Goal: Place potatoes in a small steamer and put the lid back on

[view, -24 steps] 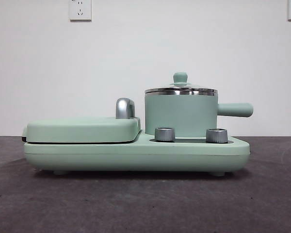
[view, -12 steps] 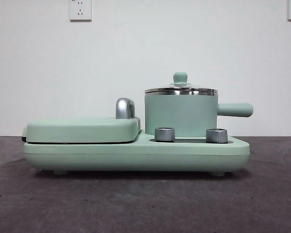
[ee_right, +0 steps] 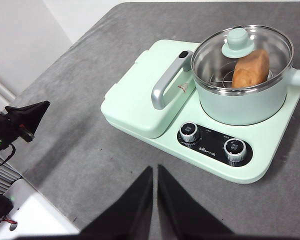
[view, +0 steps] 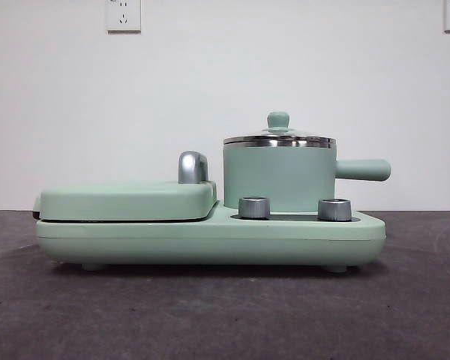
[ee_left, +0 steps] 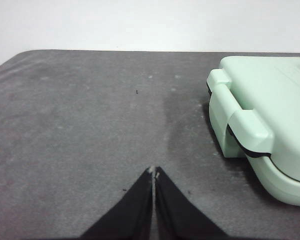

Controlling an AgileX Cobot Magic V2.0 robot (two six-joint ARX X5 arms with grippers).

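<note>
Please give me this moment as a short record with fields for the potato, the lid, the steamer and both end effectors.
potato: oblong orange-brown potato lying inside the steamer, seen through the glass
lid: clear glass lid seated on the steamer's steel rim, green knob up
steamer: mint-green small steamer on the appliance base, side handle pointing away from the griddle
griddle: flat green griddle closed
left end effector: jaws shut, empty, over bare table beside the appliance
right end effector: jaws shut, empty, in front of the control knobs

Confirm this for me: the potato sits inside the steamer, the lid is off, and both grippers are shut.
Wrong on the lid: the right wrist view shows it on the steamer, over the potato. The left gripper and right gripper are shut.
</note>
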